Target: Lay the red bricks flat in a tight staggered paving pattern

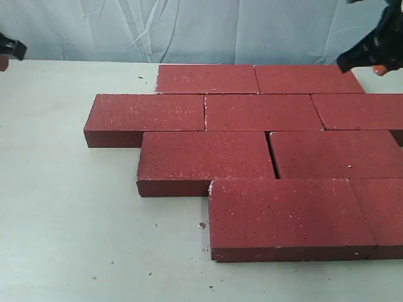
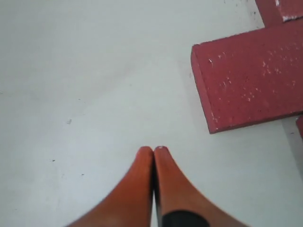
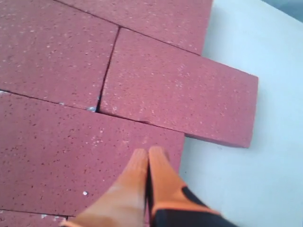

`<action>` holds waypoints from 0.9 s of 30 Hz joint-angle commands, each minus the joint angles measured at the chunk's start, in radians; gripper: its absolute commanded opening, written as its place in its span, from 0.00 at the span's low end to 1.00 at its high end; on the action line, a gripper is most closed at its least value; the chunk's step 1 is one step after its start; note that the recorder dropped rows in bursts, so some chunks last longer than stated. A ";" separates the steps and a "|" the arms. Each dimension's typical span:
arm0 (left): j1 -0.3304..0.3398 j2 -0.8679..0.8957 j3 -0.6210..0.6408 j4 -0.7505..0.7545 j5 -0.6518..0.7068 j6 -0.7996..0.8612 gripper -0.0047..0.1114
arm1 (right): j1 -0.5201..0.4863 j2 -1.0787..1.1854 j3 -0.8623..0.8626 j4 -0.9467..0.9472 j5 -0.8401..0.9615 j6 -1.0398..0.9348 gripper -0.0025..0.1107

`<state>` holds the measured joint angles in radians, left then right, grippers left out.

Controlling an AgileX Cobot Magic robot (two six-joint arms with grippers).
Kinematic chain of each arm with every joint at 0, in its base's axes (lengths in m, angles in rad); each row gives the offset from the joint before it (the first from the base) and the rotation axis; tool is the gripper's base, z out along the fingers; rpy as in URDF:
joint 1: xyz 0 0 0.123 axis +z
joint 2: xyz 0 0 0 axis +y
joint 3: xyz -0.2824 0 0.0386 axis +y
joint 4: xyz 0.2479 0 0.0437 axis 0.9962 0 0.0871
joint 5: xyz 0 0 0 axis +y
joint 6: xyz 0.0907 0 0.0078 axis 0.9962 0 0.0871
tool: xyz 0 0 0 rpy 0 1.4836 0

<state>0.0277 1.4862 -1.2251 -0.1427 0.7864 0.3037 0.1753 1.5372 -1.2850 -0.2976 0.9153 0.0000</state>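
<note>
Several dark-red speckled bricks (image 1: 264, 113) lie flat on the pale table in staggered rows, the nearest brick (image 1: 286, 217) at the front. A narrow gap (image 1: 272, 156) shows between two bricks of the third row. My left gripper (image 2: 153, 150) is shut and empty above bare table, apart from a brick's end (image 2: 246, 80); in the exterior view only its tip (image 1: 11, 49) shows at the far left edge. My right gripper (image 3: 148, 153) is shut and empty, held above the bricks (image 3: 175, 85) near the back right corner (image 1: 371, 53).
The pale table (image 1: 69, 207) spreads left of and in front of the bricks, with small red crumbs (image 1: 203, 224) scattered on it. A wrinkled light-blue cloth (image 1: 189, 28) hangs behind the table's back edge.
</note>
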 commanded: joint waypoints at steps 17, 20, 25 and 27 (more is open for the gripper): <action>-0.050 -0.521 0.287 -0.022 -0.359 -0.034 0.04 | -0.186 -0.608 0.491 0.061 -0.594 0.083 0.02; -0.050 -0.601 0.341 -0.024 -0.390 -0.034 0.04 | -0.186 -0.685 0.562 0.063 -0.657 0.083 0.02; -0.050 -0.762 0.452 -0.028 -0.481 -0.034 0.04 | -0.186 -0.818 0.674 0.063 -0.738 0.083 0.02; -0.050 -0.814 0.490 -0.049 -0.516 -0.034 0.04 | -0.186 -0.875 0.705 0.063 -0.756 0.083 0.02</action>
<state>-0.0154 0.7441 -0.7809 -0.1622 0.3336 0.2752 -0.0050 0.7319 -0.6208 -0.2337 0.2041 0.0797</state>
